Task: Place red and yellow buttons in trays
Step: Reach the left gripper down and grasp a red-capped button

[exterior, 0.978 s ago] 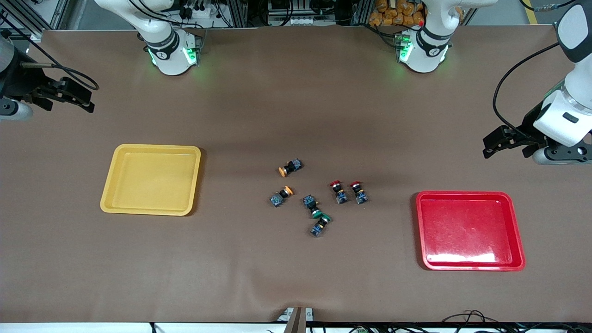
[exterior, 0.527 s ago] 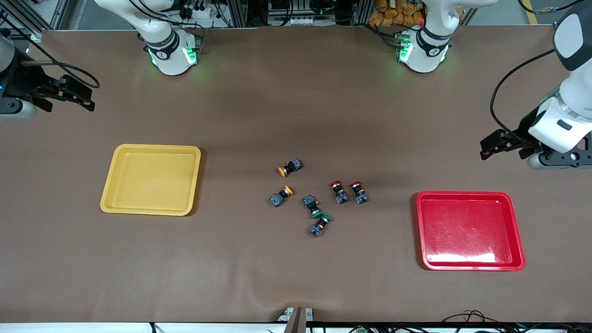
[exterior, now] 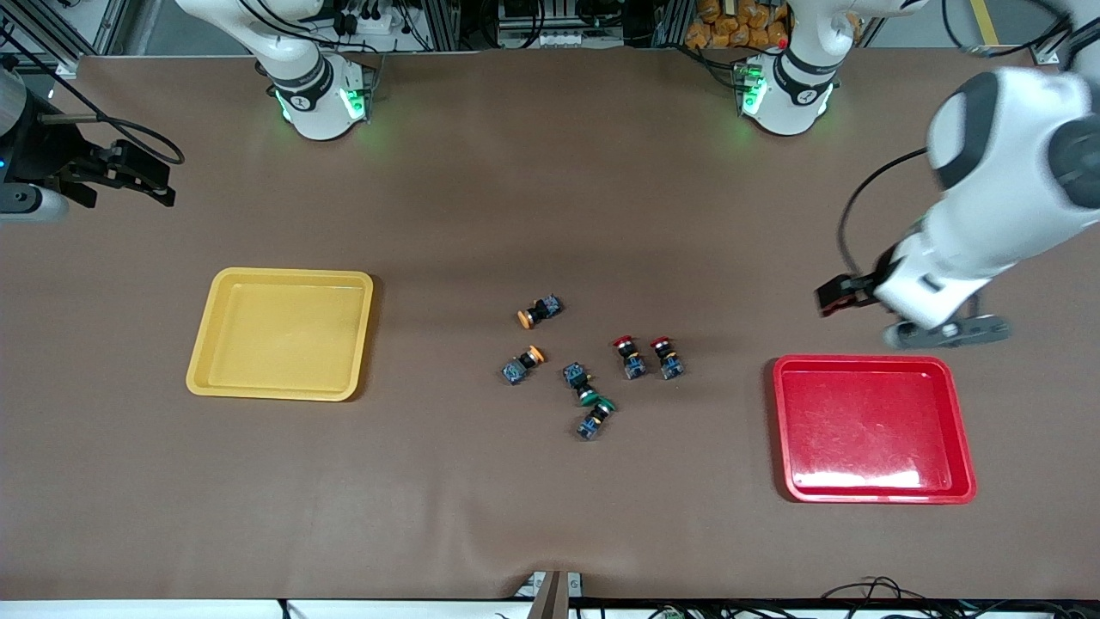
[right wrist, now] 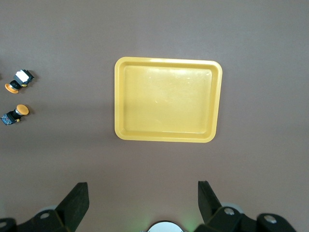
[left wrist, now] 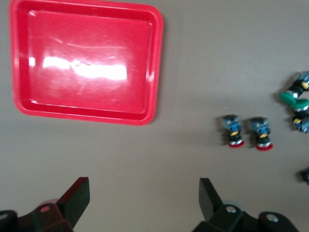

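Overhead, six buttons cluster mid-counter between the yellow tray point(exterior: 281, 334) and the red tray point(exterior: 874, 428): two yellow-capped buttons point(exterior: 539, 311) farthest toward the yellow tray, two red-capped buttons point(exterior: 650, 357) toward the red one. The left claw point(exterior: 838, 296) hangs above bare counter beside the red tray; the right claw point(exterior: 137, 179) waits past the yellow tray. From the left wrist, the fingers point(left wrist: 77, 200) stand wide apart. From the right wrist, the fingers point(right wrist: 77, 203) are likewise spread.

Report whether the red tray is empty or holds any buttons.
Empty. The red tray shows only bare glossy floor in both views; both red buttons still lie on the table beside it.
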You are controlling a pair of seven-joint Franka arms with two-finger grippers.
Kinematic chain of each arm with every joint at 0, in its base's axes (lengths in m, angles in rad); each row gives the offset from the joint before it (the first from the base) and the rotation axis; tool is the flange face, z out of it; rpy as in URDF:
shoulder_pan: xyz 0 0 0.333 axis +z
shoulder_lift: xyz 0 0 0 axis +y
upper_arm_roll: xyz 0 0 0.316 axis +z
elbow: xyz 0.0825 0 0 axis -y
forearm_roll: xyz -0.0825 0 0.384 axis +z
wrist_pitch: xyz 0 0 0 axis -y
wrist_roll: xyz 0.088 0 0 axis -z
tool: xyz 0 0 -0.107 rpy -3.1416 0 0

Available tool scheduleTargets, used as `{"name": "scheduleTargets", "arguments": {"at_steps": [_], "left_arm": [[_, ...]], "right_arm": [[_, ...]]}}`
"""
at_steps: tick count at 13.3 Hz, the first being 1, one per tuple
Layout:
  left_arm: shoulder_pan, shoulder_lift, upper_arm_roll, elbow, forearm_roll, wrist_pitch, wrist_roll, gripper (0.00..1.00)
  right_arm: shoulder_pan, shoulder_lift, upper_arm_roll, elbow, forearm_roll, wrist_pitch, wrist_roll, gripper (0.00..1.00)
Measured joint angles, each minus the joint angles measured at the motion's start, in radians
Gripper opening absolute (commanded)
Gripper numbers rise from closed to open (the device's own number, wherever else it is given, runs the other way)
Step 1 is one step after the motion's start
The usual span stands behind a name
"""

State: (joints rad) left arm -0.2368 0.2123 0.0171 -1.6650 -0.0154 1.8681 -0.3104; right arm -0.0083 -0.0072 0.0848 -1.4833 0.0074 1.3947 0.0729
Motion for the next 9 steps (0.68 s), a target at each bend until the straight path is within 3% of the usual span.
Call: {"name": "scheduleTargets", "arguments": {"at_steps": [5,9], "left_arm": [[-0.109,0.154,-0.001,0.011,0.005,0.103,-0.215,1.00],[-0.137,0.284,-0.001,0.070,0.005,0.138,-0.332,1.00]], "right_arm": [[0.000,0.002,0.000,0.000,0.000,-0.001,0.000,1.00],[0.000,0.002,-0.002,0.000,0.000,-0.001,-0.001,1.00]]}}
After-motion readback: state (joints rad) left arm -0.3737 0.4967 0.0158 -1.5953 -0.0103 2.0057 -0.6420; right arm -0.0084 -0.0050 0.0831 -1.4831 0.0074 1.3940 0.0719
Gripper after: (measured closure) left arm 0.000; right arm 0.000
